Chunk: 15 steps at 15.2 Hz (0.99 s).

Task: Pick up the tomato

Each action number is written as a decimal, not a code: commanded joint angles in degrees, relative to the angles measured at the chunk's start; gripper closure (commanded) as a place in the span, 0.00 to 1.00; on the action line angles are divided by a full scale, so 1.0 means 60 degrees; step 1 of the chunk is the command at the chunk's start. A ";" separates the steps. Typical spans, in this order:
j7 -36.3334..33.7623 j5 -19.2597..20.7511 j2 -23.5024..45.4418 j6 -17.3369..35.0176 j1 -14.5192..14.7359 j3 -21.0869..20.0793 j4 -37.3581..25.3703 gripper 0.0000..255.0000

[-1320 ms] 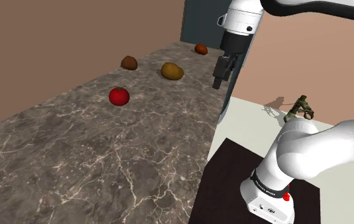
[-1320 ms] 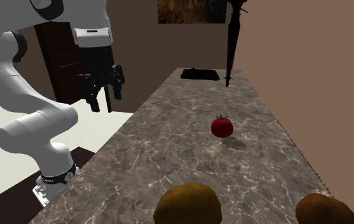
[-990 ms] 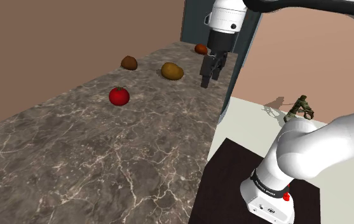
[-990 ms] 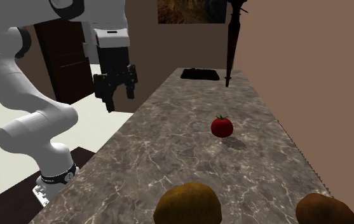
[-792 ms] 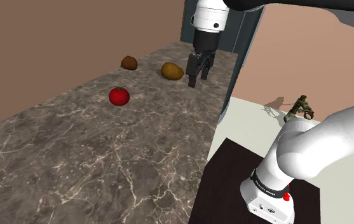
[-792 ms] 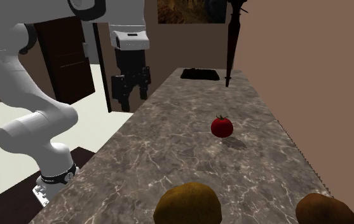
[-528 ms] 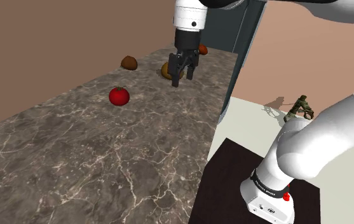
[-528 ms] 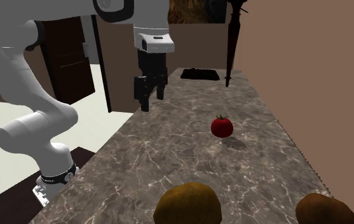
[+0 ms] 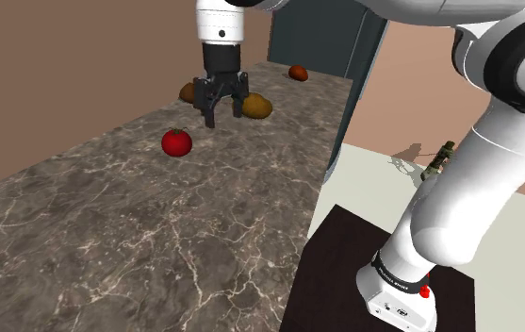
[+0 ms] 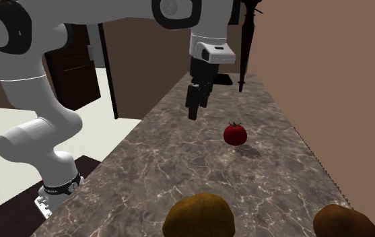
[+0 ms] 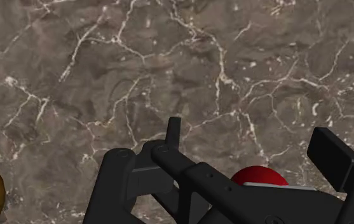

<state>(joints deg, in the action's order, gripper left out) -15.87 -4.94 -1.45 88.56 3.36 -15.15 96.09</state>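
We see the black jaws spread apart, grasping nothing, hovering above the dark veined marble table point(image 9: 156, 245). The round red tomato point(image 9: 176, 142) rests on the table, near the jaws but apart from them, to their left in the shoulder view. A brown rounded lump point(image 9: 258, 106) lies just beyond them.

A brown marbled worktop point(image 9: 156, 236) runs along a plain brown wall point(image 9: 81, 57). On it an ochre lump point(image 9: 257, 106) lies near a darker brown lump point(image 9: 188, 92), and a reddish lump point(image 9: 298, 72) sits well apart at the far end, near a grey-blue panel point(image 9: 331, 38). In the second exterior view a flat dark thing point(image 10: 211, 79) lies at the worktop's far end near a tall dark pole point(image 10: 246, 40) by the wall, and in the shoulder view a small figure point(image 9: 439, 160) stands on the pale floor point(image 9: 373, 179).
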 commanded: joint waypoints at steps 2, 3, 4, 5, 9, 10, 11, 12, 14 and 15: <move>-0.0449 0.0229 0.1356 -0.0376 0.0181 -0.0174 -0.1507 0.00; -0.0603 0.0322 0.1851 -0.0537 0.0274 -0.0220 -0.2088 0.00; -0.0753 0.0420 0.2364 -0.0721 0.0381 -0.0258 -0.2709 0.00; -0.0900 0.0524 0.2898 -0.0933 0.0498 -0.0292 -0.3380 0.00; -0.1119 0.0701 0.3869 -0.1112 0.0745 -0.0305 -0.4395 0.00; -0.1102 0.0691 0.3827 -0.0961 0.0729 -0.0302 -0.4202 0.00; -0.1086 0.0682 0.3788 -0.0813 0.0714 -0.0300 -0.4015 0.00; -0.1070 0.0674 0.3754 -0.0667 0.0700 -0.0297 -0.3835 0.00; -0.1041 0.0660 0.3696 -0.0382 0.0675 -0.0292 -0.3492 0.00; -0.1033 0.0657 0.3682 -0.0302 0.0669 -0.0291 -0.3397 0.00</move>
<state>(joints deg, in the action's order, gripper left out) -22.10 -1.02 20.55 86.06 7.37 -16.90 75.15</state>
